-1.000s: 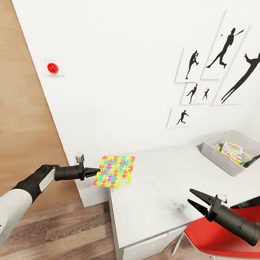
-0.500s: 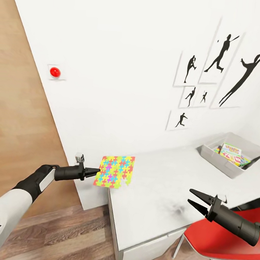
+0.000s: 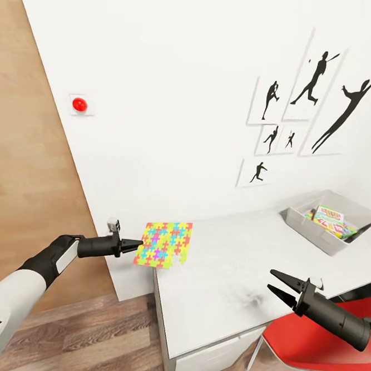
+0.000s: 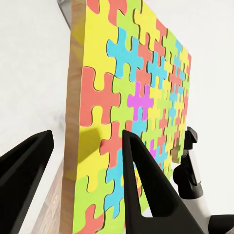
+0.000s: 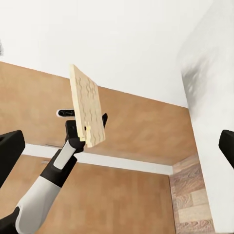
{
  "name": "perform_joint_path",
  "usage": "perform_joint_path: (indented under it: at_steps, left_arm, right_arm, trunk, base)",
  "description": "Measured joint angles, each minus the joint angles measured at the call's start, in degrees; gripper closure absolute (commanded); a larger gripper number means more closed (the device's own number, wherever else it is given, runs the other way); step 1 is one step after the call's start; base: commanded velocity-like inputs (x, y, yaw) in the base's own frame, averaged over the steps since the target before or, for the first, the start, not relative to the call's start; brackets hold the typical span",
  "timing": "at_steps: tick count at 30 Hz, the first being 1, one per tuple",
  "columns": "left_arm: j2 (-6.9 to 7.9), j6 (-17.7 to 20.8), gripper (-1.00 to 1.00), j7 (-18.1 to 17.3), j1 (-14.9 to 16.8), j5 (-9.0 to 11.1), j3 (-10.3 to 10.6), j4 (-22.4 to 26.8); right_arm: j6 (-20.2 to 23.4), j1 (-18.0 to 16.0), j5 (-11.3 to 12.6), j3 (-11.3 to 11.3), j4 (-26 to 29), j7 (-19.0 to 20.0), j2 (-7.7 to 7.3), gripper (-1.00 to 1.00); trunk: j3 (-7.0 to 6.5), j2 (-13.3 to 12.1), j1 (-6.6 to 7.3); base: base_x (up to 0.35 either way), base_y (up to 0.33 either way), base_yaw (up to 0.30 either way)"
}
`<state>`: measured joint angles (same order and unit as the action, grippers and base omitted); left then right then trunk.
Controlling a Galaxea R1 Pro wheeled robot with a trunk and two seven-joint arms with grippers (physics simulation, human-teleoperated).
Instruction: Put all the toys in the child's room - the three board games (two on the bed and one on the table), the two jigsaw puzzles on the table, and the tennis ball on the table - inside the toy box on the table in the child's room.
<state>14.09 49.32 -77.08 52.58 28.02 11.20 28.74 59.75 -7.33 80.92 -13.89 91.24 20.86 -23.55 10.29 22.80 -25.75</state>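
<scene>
My left gripper (image 3: 138, 244) is shut on the edge of a colourful jigsaw puzzle (image 3: 164, 244), holding it in the air at the left end of the white table (image 3: 224, 266). In the left wrist view the puzzle's colourful face is seen at an angle just past the two fingers (image 4: 146, 185). The right wrist view shows its wooden back (image 5: 87, 105). Over the table's front edge, my right gripper (image 3: 275, 282) is open with nothing in it. At the table's far right stands the grey toy box (image 3: 316, 232) with colourful board games (image 3: 331, 216) inside.
A red chair (image 3: 313, 340) stands below my right arm at the table's front right. A white wall with black silhouette pictures (image 3: 310, 89) backs the table, with a red button (image 3: 79, 105) further left. Beyond the table's left end lie a wood wall and wooden floor (image 3: 84, 334).
The whole view has shifted slightly, so the toy box and pictures sit a little differently. Both arms and the held puzzle keep their poses.
</scene>
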Motion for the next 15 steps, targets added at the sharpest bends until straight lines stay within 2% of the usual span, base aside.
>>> perform_joint_path:
  at_steps: [15]
  left_arm:
    - [0.00,0.0,1.00,0.0,0.0,0.0,0.0,0.1]
  right_arm:
    - [-0.1,0.0,0.0,0.0,0.0,0.0,0.00,-1.00]
  trunk:
    - [0.00,0.0,0.00]
  base:
    - [0.000,0.000,0.000]
